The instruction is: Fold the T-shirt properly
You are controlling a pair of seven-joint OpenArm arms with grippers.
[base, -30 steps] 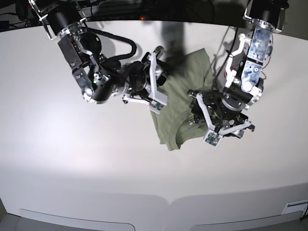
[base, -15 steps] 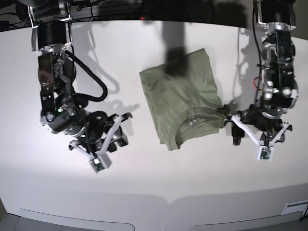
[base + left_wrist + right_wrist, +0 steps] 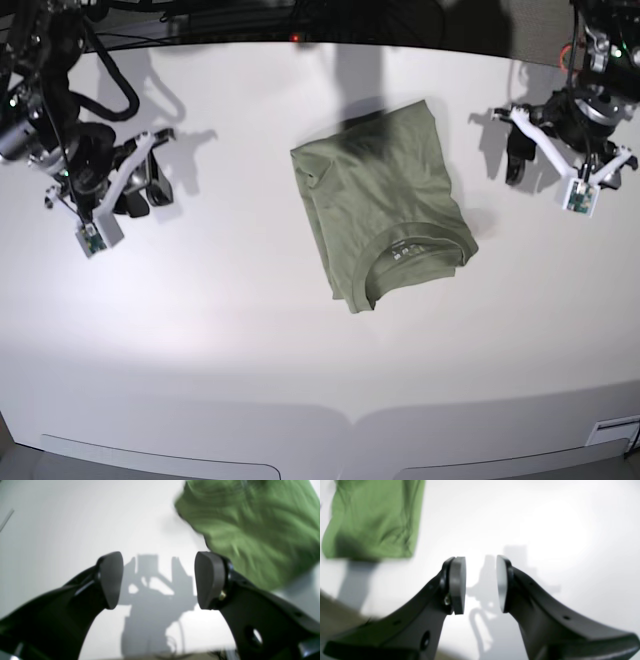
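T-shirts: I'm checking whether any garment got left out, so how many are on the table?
1. The folded olive T-shirt lies mid-table, collar toward the near edge, between the two withdrawn arms. Nothing in these views suggests another one.

Plain olive-green T-shirt (image 3: 382, 200) with pale collar label (image 3: 408, 249) on a white table (image 3: 250, 330)

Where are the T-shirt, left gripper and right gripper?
T-shirt (image 3: 378, 205): base view, middle of the folded green fabric.
left gripper (image 3: 159, 580): left wrist view, midway between its open fingertips.
right gripper (image 3: 480, 583): right wrist view, gap midway between its fingertips.
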